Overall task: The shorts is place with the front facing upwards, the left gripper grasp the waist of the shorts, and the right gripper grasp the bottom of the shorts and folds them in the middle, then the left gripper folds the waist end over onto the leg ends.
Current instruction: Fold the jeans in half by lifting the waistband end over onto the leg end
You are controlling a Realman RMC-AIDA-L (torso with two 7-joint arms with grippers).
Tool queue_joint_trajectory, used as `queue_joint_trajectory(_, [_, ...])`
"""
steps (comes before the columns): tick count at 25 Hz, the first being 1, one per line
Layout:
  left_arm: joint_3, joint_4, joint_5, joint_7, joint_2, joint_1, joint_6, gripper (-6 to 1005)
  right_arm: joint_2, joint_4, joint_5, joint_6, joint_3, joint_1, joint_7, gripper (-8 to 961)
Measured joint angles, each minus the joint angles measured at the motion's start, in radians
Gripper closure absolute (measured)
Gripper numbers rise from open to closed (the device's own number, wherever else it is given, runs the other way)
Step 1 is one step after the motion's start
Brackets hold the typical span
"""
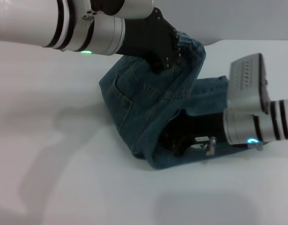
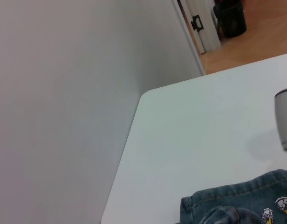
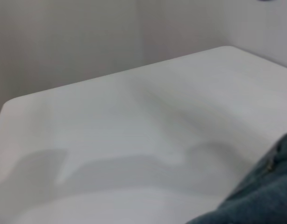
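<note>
— Nearest the lens?
— Left gripper (image 1: 159, 55), upper centre of the frame, clenched on the waist (image 1: 188, 49) of the shorts (image 1: 148, 112), lifted off the white table (image 1: 50, 178).
— And the right gripper (image 1: 184, 140)?
— Lower right, tucked under the folded denim mid-frame; jaws hidden, cannot tell.

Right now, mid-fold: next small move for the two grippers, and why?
Probably draw the right gripper out to the right, while the left holds still. The left gripper holds the waist lifted, the right gripper sits under a raised fold of the shorts, and the denim arches off the table, not yet flat.
</note>
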Motion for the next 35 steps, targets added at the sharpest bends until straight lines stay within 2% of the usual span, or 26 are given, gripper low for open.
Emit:
queue_joint_trajectory(2, [-0.001, 0.000, 0.002, 0.000, 0.001, 0.001, -0.001, 929, -0.002, -0.037, 0.000, 0.001, 0.005, -0.045, -0.001, 955])
queue_joint_trajectory(5, [-0.002, 0.000, 0.003, 0.000, 0.001, 0.003, -0.002, 929, -0.002, -0.057, 0.000, 0.002, 0.011, -0.071, -0.001, 955])
queue_joint_trajectory(15, [0.000, -0.001, 0.004, 0.000, 0.003, 0.010, -0.006, 928, -0.002, -0.071, -0.006, -0.003, 0.086, -0.127, -0.030, 955])
queue_joint_trajectory(27, [0.008, -0.012, 0.001, 0.000, 0.002, 0.012, -0.008, 927, -0.002, -0.074, -0.007, 0.003, 0.277, -0.179, -0.066, 955])
queue_joint_trajectory(35, [0.022, -0.013, -0.005, 0.009, -0.003, 0.001, -0.021, 927, -0.003, -0.074, -0.004, 0.008, 0.454, -0.205, -0.091, 955])
